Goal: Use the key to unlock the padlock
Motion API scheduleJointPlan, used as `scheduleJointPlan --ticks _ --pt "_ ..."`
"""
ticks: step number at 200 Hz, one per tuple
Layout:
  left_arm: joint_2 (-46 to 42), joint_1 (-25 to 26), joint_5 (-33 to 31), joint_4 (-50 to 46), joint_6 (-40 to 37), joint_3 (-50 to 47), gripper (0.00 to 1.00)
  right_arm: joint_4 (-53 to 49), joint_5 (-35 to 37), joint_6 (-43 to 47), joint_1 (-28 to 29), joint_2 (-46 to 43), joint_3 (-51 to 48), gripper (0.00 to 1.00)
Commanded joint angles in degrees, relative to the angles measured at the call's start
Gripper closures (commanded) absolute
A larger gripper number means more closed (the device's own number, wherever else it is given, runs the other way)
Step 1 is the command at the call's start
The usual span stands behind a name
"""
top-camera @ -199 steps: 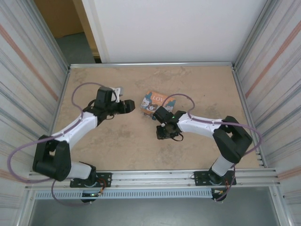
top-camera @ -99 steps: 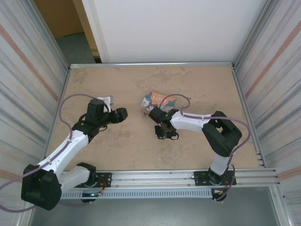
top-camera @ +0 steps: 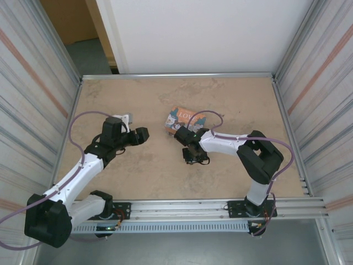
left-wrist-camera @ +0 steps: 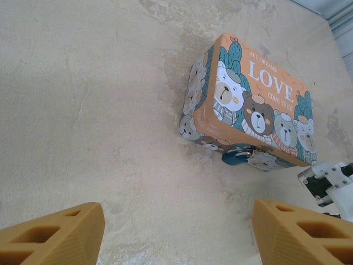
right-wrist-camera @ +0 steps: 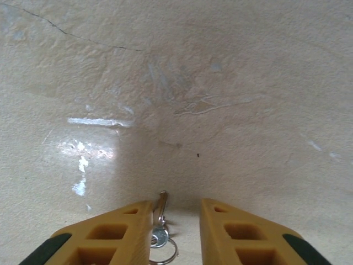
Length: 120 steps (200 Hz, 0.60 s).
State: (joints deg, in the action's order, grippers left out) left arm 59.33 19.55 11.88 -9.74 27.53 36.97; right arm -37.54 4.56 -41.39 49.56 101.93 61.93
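A small blue padlock (left-wrist-camera: 240,155) hangs on the near side of an orange bear-print tin (left-wrist-camera: 259,105), which lies at mid-table (top-camera: 185,118). The silver key (right-wrist-camera: 160,205) lies on the table with its ring (right-wrist-camera: 165,253), between the yellow fingers of my right gripper (right-wrist-camera: 175,208). It rests against the left finger (right-wrist-camera: 118,232), and the jaws stand apart with a gap beside it. That gripper (top-camera: 192,155) points down just in front of the tin. My left gripper (left-wrist-camera: 176,223) is part open over bare table, left of the tin (top-camera: 141,135).
Metal rails and corrugated walls (top-camera: 33,110) bound the beige table (top-camera: 231,94). Part of the right arm's white body (left-wrist-camera: 326,182) shows beside the tin. Bare table lies in front of the left gripper.
The left arm has drawn back to the left, away from the tin, then stayed still. The right arm's elbow has swung left while its gripper stays low over the key.
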Motion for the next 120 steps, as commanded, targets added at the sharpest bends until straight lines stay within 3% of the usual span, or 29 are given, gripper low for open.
scheduleJointPlan --ticks 1,46,120 --pt "-1.1 -0.3 -1.0 -1.0 1.0 0.0 0.29 -2.8 1.6 -1.0 0.5 -2.2 -0.5 0.70" --pt "-0.8 -0.2 -0.8 -0.9 1.2 0.0 0.29 -1.4 0.5 2.6 1.1 -5.1 -0.9 0.68" --pt "-1.0 -0.3 -1.0 -1.0 1.2 -0.3 0.28 -8.8 0.7 18.0 2.9 -3.4 3.1 0.68"
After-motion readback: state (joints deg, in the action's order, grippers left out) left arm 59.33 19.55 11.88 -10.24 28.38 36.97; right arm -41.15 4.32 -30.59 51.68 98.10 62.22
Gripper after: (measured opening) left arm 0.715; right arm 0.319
